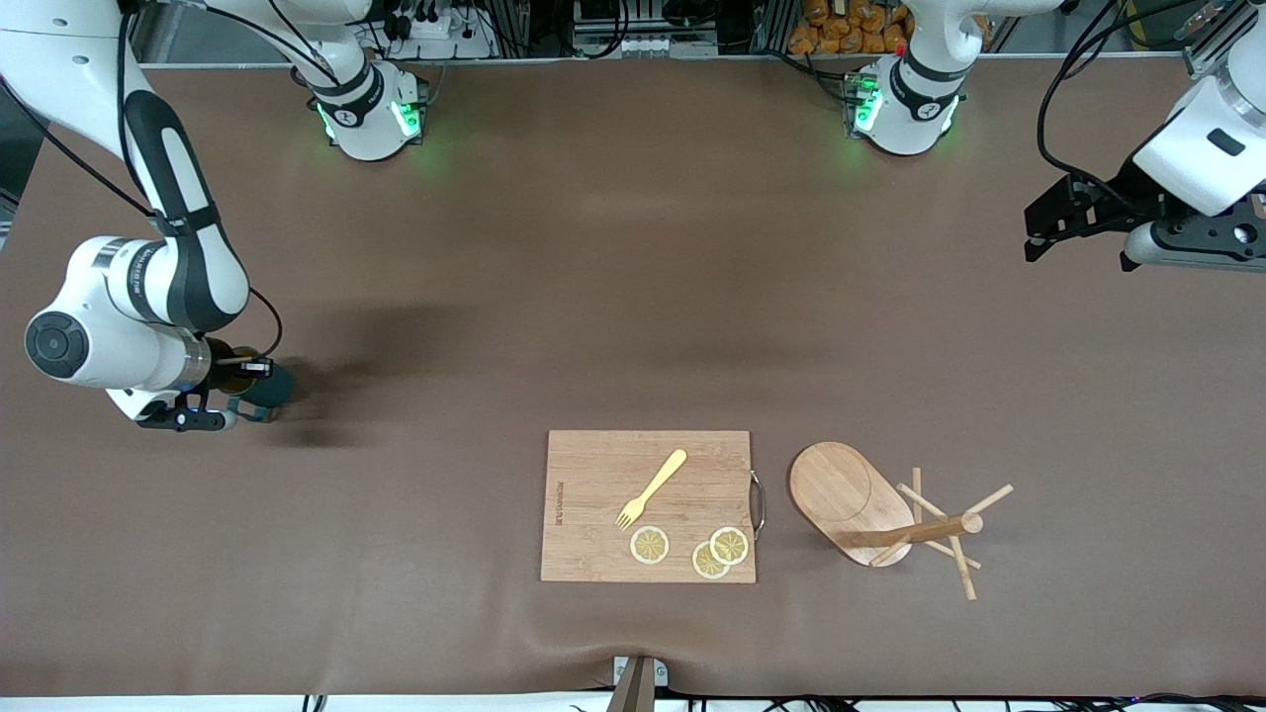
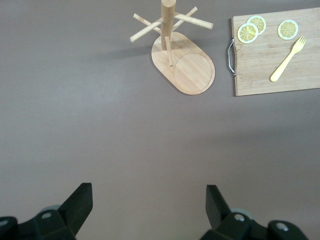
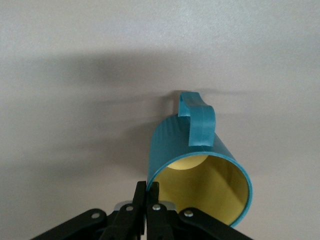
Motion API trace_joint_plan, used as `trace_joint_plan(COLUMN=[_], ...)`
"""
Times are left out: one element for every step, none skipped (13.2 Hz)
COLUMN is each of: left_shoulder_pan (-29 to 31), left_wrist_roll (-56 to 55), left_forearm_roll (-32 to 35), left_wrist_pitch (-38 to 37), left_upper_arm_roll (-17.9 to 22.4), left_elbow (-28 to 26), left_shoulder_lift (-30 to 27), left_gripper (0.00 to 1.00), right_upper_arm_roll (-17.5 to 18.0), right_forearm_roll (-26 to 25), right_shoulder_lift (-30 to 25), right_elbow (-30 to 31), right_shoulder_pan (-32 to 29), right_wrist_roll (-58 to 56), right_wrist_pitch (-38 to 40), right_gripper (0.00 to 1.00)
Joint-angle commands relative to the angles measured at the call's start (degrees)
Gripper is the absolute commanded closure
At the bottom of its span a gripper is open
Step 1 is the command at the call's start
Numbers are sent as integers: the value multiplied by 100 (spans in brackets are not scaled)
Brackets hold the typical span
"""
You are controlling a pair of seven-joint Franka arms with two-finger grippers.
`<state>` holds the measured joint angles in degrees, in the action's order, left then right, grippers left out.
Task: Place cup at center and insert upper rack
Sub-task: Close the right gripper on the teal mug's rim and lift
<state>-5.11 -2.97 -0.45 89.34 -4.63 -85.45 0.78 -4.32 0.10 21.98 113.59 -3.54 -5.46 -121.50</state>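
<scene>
The dark teal cup (image 1: 267, 388) with a yellow inside is at the right arm's end of the table. My right gripper (image 1: 240, 382) is shut on it. In the right wrist view the fingers (image 3: 149, 189) pinch the rim of the cup (image 3: 192, 150), one inside and one outside, and the cup hangs roughly upright low over the table. The bamboo mug tree (image 1: 848, 491) stands upright beside the cutting board, toward the left arm's end. It also shows in the left wrist view (image 2: 184, 67). My left gripper (image 1: 1050, 220) is open and empty, high over the left arm's end (image 2: 148, 196).
A bamboo cutting board (image 1: 593, 514) with a metal handle lies near the table's front edge. It carries a yellow fork (image 1: 653, 487) and three lemon slices (image 1: 650, 544). The board also shows in the left wrist view (image 2: 262, 75).
</scene>
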Motion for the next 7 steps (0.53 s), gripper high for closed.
trace_joint_plan(left_shoulder_pan=[-25, -25, -16, -16, -25, -34, -25], left_wrist_roll=[-72, -72, -72, -72, -72, -72, -72], left_forearm_roll=[107, 107, 115, 116, 116, 107, 107], left_wrist_pitch=[-13, -13, -13, -13, -13, 5, 48], left_upper_arm_roll=[-21, -21, -21, -21, -21, -21, -21], left_elbow=[134, 134, 134, 134, 134, 143, 143], left_shoulder_lift=[54, 54, 54, 54, 54, 72, 72], left_gripper=[0, 0, 0, 0, 0, 0, 0], right_upper_arm_roll=[37, 37, 37, 37, 37, 46, 46], right_forearm_roll=[16, 16, 16, 16, 16, 16, 16], right_shoulder_lift=[-211, -237, -290, -334, -343, -352, -395], right_elbow=[-12, -21, -56, -99, -152, -187, -205], right_shoulder_pan=[46, 99, 151, 221, 266, 266, 283], right_wrist_roll=[-60, -60, -52, -8, 1, 1, 1], right_wrist_pitch=[258, 346, 451, 591, 723, 803, 873], right_gripper=[100, 100, 100, 100, 100, 100, 100])
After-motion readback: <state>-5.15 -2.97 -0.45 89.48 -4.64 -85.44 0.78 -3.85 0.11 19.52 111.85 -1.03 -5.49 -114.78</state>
